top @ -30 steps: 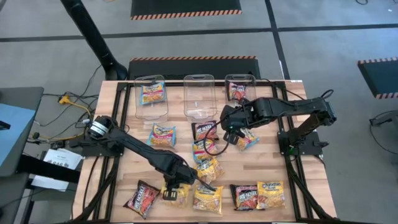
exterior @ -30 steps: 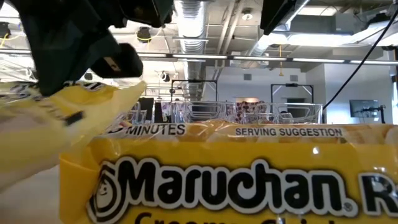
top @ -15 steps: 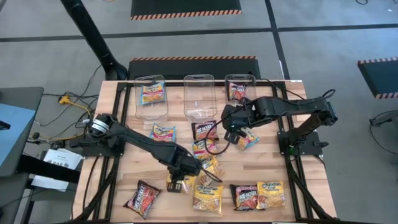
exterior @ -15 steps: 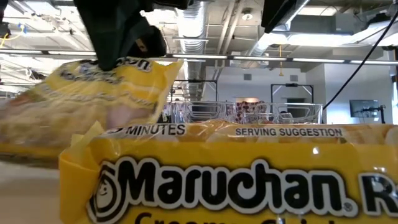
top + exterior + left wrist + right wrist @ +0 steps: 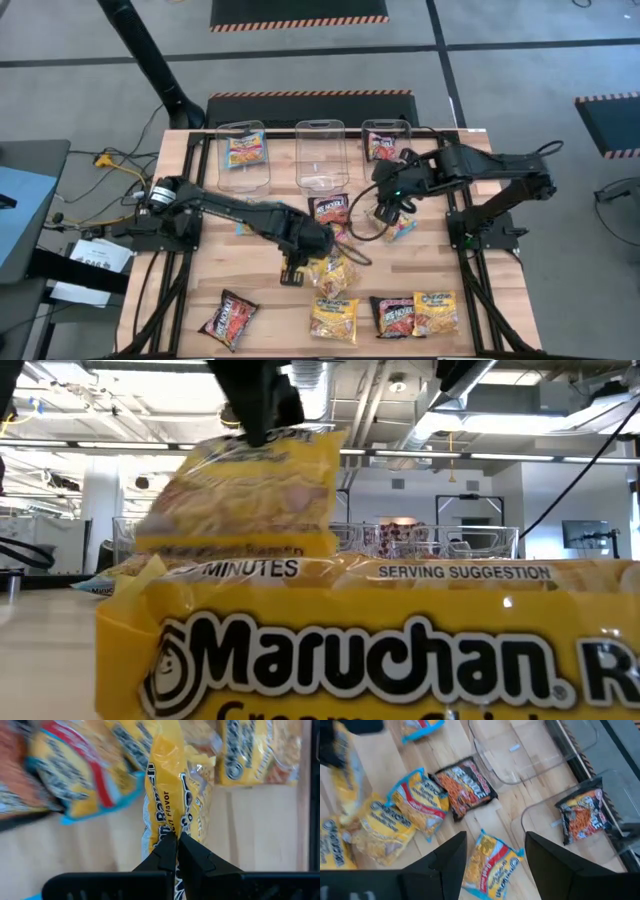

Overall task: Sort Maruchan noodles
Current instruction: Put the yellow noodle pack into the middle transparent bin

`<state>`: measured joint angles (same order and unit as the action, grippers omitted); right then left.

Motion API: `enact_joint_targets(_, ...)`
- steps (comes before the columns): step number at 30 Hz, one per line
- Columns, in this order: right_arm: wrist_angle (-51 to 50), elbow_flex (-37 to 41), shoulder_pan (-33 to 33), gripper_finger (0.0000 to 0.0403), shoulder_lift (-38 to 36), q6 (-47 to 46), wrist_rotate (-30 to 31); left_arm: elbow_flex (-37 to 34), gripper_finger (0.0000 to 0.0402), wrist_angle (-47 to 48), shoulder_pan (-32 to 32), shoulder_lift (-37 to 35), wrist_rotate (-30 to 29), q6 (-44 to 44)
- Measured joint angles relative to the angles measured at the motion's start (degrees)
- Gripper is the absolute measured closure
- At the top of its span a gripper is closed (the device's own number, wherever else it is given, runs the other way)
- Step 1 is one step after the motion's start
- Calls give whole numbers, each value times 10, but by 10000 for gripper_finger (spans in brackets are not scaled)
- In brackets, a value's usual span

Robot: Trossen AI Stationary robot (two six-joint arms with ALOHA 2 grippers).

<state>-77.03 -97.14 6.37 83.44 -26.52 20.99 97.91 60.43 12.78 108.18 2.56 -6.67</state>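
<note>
Left wrist view: left gripper [image 5: 176, 836] jaws pinched shut on light, crinkly yellow plastic noodle packet [image 5: 172, 795] edge; right wrist view: right gripper [image 5: 492, 851] jaws gaped empty.

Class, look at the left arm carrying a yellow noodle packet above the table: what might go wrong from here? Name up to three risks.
1. The left gripper pinches only an edge of the yellow packet, so the hanging packet may slip out.
2. The packet hangs low over the loose packets, so it may drag them.
3. The right gripper hovers open above a blue-edged packet near the left arm's route to the bins; the arms may collide.
</note>
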Motion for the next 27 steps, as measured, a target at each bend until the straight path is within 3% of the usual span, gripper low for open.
enact_joint_targets(15,-3,0,0,177,-74,16,1,164,401,81,-155,0,-35,121)
enact_joint_targets(22,-5,0,0,177,-92,25,2,198,401,74,-255,0,-60,175)
enact_joint_targets(27,0,0,-3,177,-93,32,3,198,401,18,-321,0,-91,221)
